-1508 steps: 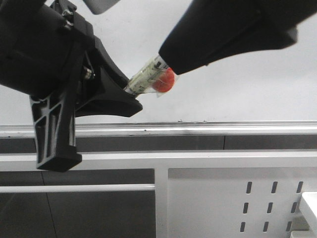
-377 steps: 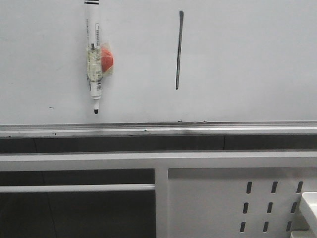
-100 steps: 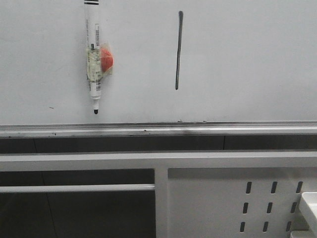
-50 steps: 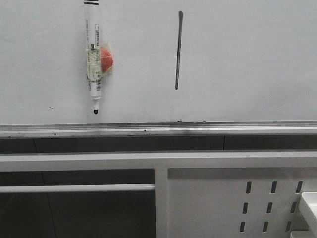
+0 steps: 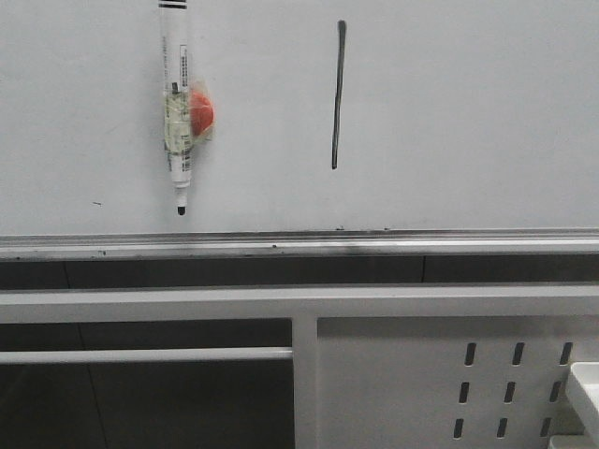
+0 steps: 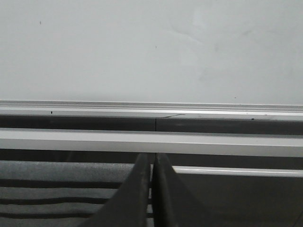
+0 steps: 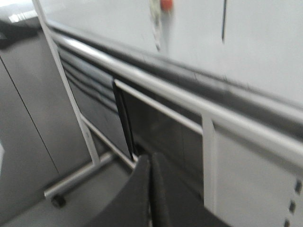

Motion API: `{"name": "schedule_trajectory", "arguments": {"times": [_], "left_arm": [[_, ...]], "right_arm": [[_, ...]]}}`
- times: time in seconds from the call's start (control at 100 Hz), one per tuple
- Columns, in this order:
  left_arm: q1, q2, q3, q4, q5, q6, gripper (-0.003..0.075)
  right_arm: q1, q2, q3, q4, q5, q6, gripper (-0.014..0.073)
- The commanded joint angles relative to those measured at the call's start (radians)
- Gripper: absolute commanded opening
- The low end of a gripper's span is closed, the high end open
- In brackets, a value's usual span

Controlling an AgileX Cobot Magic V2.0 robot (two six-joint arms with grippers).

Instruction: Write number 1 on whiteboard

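Note:
The whiteboard [image 5: 468, 122] fills the upper part of the front view, with a silver rail [image 5: 299, 243] along its lower edge. The number 1 [image 5: 337, 94] is a thin dark stroke, nearly vertical, on the board. It also shows in the right wrist view [image 7: 224, 21]. A white marker pen [image 5: 178, 112] with a red blob sticks to the board left of the stroke, tip down. No gripper shows in the front view. My left gripper [image 6: 151, 163] is shut and empty, below the board's rail. My right gripper [image 7: 150, 163] is shut and empty, low and away from the board.
A white metal panel with slotted holes [image 5: 449, 383] stands under the board at the right. A white frame bar [image 5: 140, 354] crosses the dark space at the left. The stand's leg and a castor [image 7: 57, 200] show in the right wrist view.
Nothing has moved over the last second. Much earlier, both arms were in front of the board with the pen between them; now they are out of the front view, the stroke is drawn and the pen sticks to the board.

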Motion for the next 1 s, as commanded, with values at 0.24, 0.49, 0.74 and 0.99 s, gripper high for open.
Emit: {"name": "schedule_trajectory", "arguments": {"times": [0.24,0.49,0.74,0.99], "left_arm": [[-0.006,-0.021,0.035,-0.008,-0.054,-0.010,-0.0020],[-0.006,-0.021,0.035,-0.008,-0.054,-0.010,-0.0020],[-0.006,-0.021,0.035,-0.008,-0.054,-0.010,-0.0020],[-0.006,-0.021,0.035,-0.008,-0.054,-0.010,-0.0020]], "right_arm": [[-0.298,-0.019,0.012,0.064,-0.125,-0.118,-0.0069],[-0.676,-0.131,0.012,0.064,-0.033,-0.118,-0.0069],[-0.899,-0.148,0.012,0.070,0.138,-0.118,-0.0069],[-0.907,-0.148,0.012,0.057,0.214,-0.118,-0.0069]]}}
